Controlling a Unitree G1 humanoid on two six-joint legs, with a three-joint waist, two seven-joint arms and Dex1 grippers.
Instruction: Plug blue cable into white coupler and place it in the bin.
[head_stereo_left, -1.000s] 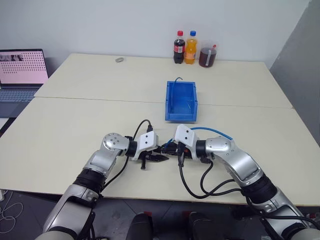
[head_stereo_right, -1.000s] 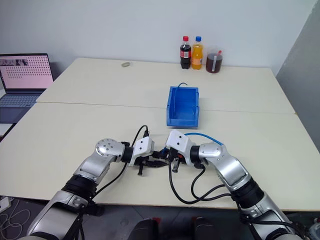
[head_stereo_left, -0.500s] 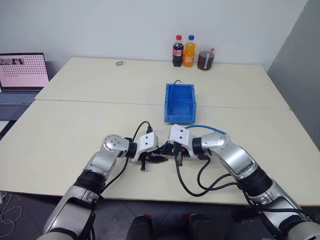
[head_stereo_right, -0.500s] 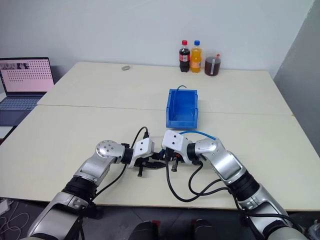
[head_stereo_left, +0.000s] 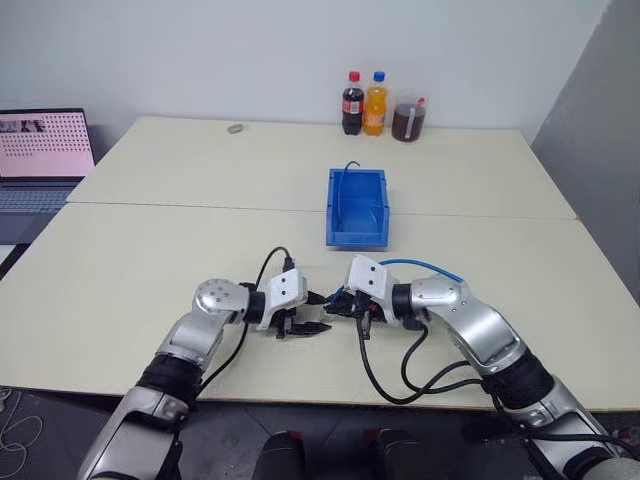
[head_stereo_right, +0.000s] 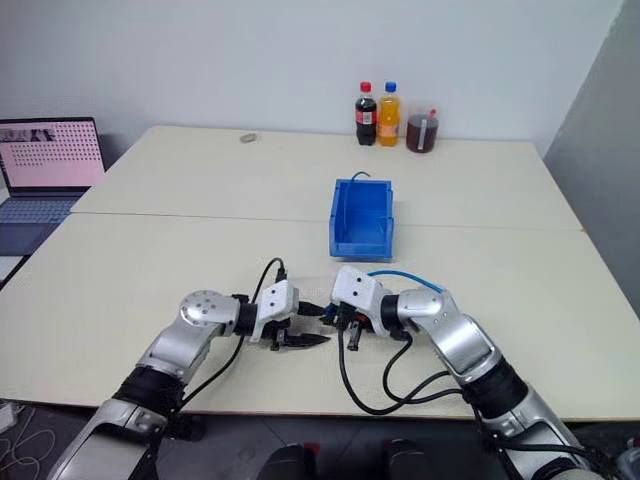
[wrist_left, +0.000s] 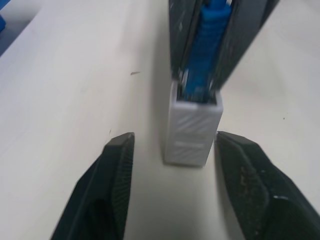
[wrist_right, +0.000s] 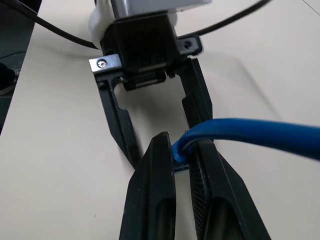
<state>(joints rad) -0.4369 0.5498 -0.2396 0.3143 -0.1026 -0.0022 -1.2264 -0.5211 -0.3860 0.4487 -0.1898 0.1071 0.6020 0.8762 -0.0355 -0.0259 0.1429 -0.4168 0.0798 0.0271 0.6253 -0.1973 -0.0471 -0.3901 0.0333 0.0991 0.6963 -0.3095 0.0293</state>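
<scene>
Over the near part of the table (head_stereo_left: 150, 250), the left tool (wrist_left: 170, 195) has its fingers spread apart, one on either side of the white coupler (wrist_left: 192, 131) and touching neither side of it, so the coupler is released by this tool. In the left wrist view the coupler stands at the tip of the right tool (wrist_right: 181, 150), with the blue plug end seated in its opening; judging by that, the plugging step looks done. The right tool is clenched on the blue cable (wrist_right: 250, 131) close to the plug, and the cord arcs back over the right forearm. Further along the table, well apart from both tools, the bin (head_stereo_left: 357, 207) waits. What remains, it seems, is carrying the joined pair over and dropping it in.
</scene>
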